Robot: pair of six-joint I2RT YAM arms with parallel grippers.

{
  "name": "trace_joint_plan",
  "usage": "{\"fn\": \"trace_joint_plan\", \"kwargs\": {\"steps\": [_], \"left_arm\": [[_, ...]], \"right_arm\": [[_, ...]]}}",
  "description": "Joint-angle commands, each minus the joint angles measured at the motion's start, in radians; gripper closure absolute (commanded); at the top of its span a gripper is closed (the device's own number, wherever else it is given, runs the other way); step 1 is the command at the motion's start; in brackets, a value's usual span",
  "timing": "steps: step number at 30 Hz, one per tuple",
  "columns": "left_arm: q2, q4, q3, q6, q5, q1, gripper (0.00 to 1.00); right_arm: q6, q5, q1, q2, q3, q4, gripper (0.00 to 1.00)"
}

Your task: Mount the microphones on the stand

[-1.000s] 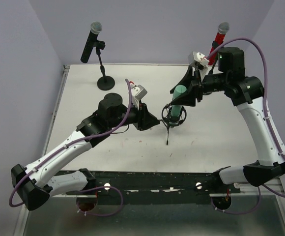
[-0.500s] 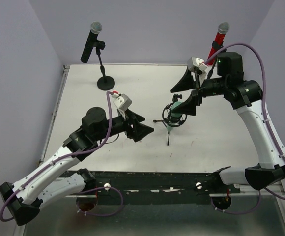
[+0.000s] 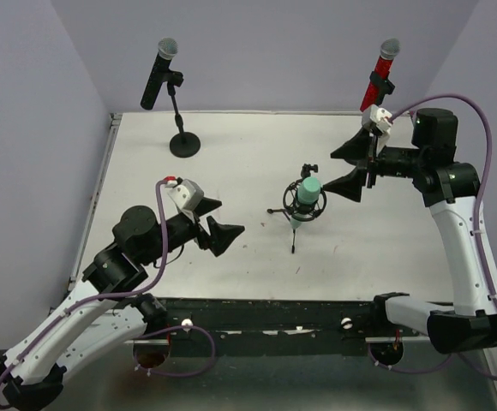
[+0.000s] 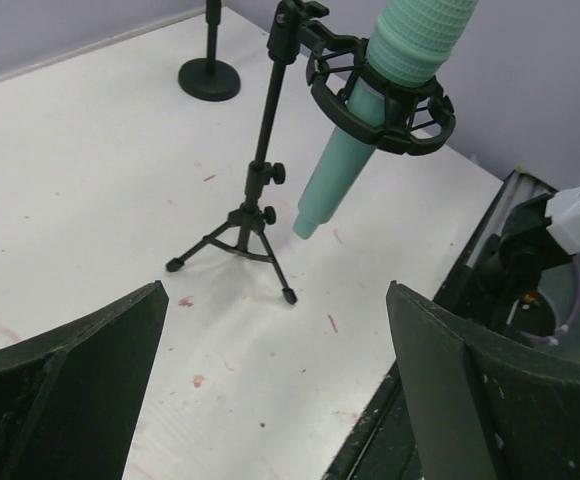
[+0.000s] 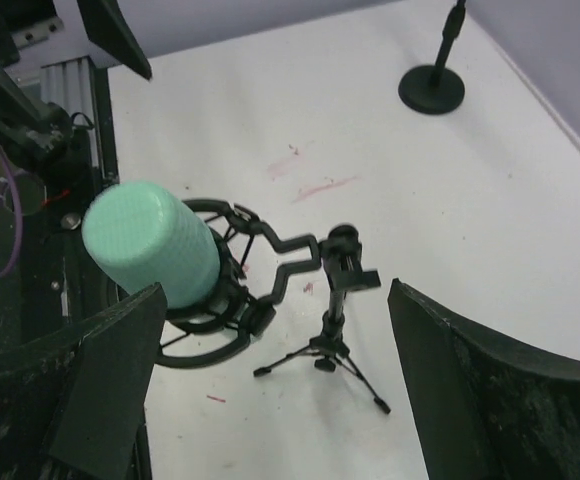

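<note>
Though near teal microphone (image 3: pixel 310 188), left arm (image 3: pixel 146 240), right arm (image 3: pixel 456 224) clear, jaws wide.

Bright, even diffuse light, soft faint shadows on the white table (image 3: pixel 231 158), all three views sharp

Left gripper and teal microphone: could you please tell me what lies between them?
Mostly bare table, plus one leg of the tripod stand, per the top external view.

The tripod stand (image 4: pixel 251 218) holding the teal microphone (image 3: pixel 309 190) stands between my left claw (image 3: pixel 228 217) and my right claw (image 3: pixel 338 170). Open table (image 3: pixel 231 163) lies around it. The round-base stand (image 3: pixel 184 143) is well apart behind.
</note>
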Motion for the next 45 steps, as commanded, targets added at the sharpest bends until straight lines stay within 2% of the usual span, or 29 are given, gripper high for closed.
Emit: {"fn": "trace_joint_plan", "kwargs": {"steps": [1,6,10,13,15,19,22,30,32,36,37,45], "left_arm": [[-0.040,-0.139,-0.002,0.155,-0.065,0.008,0.01],[-0.079,-0.067,-0.115,0.128,-0.004,0.006,0.02],[-0.110,0.088,-0.250,0.025,0.093,0.006,0.02],[-0.129,0.182,-0.321,-0.038,0.134,0.006,0.02],[-0.143,0.193,-0.339,-0.048,0.124,0.006,0.01],[-0.154,0.206,-0.348,-0.053,0.113,0.006,0.02],[-0.111,0.219,-0.329,-0.039,0.108,0.006,0.02],[0.057,0.325,-0.269,-0.048,0.136,0.006,0.01],[0.091,0.338,-0.247,-0.052,0.139,0.006,0.02],[0.154,0.374,-0.204,-0.059,0.147,0.006,0.02],[0.172,0.381,-0.194,-0.061,0.148,0.006,0.02],[0.303,0.400,-0.147,-0.033,0.121,0.000,0.03]], "right_arm": [[-0.008,0.017,-0.059,-0.041,-0.147,0.117,0.00],[-0.098,-0.026,-0.085,-0.025,-0.284,0.166,0.00],[-0.395,-0.151,-0.085,0.015,-0.414,0.134,0.00],[-0.739,-0.245,-0.084,0.101,-0.445,-0.028,0.00],[-0.871,-0.250,-0.082,0.179,-0.386,-0.138,0.00],[-1.234,-0.297,-0.082,0.340,-0.177,-0.601,0.01],[-1.077,-0.374,-0.084,0.364,-0.108,-0.604,0.02],[-0.841,-0.323,-0.084,0.298,0.026,-0.580,0.01],[-0.667,-0.287,-0.084,0.266,0.040,-0.479,0.01],[-0.277,-0.196,-0.084,0.151,-0.035,-0.100,0.00],[-0.225,-0.182,-0.084,0.131,-0.054,-0.043,0.00],[-0.149,-0.063,-0.090,0.071,-0.072,0.012,0.00]]}}
